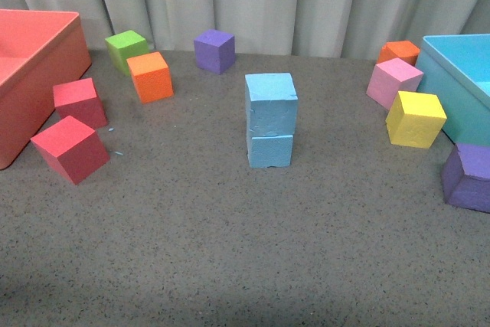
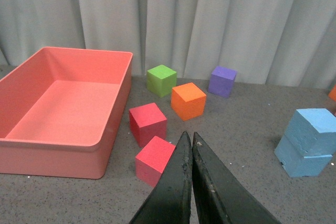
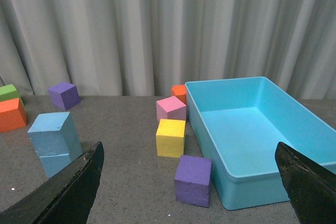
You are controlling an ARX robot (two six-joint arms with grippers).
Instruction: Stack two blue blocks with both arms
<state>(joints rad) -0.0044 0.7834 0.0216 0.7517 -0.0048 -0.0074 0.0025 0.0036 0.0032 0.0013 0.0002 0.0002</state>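
One blue block [image 1: 270,102] is seen stacked on the other [image 1: 269,150] mid-worktop [image 1: 230,250], slightly skewed. The left pincer [image 2: 191,139] is pressed closed and empty; the right pincer [image 3: 189,153] is spread wide. Arms should be kept clear of the stack.

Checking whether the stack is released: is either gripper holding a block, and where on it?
Nothing is held. The left gripper is shut on nothing, the right gripper open and empty; the blue blocks stand stacked, untouched.
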